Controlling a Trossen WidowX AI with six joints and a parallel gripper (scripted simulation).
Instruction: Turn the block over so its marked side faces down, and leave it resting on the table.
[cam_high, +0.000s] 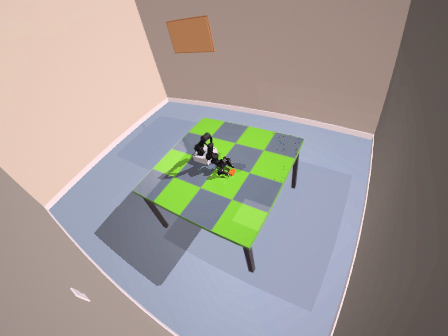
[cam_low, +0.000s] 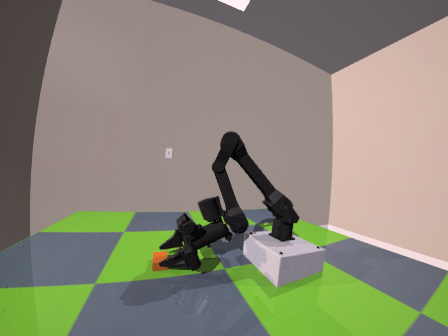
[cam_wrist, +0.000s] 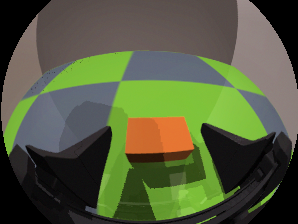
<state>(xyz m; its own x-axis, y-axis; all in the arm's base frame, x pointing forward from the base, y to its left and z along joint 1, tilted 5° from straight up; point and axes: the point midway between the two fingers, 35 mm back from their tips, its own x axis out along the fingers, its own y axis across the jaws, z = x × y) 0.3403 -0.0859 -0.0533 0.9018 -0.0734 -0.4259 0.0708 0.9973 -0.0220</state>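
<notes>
The orange block (cam_high: 232, 172) (cam_low: 159, 261) (cam_wrist: 157, 140) rests level on the checkered table (cam_high: 202, 210) (cam_low: 50, 260) (cam_wrist: 170, 97), on a green square. Its plain top and darker near side show in the wrist view, and no marking can be made out on them. The side resting on the table is hidden. My gripper (cam_high: 230, 170) (cam_low: 161, 255) (cam_wrist: 158, 129) is open and low over the table. In the wrist view its fingers stand wide to the left and right of the block, with a gap on each side.
The arm's pale base block (cam_high: 203, 157) (cam_low: 295, 265) stands behind the gripper. The table's edge (cam_high: 192, 218) shows in the top view. The arm casts shadows on the table around the block.
</notes>
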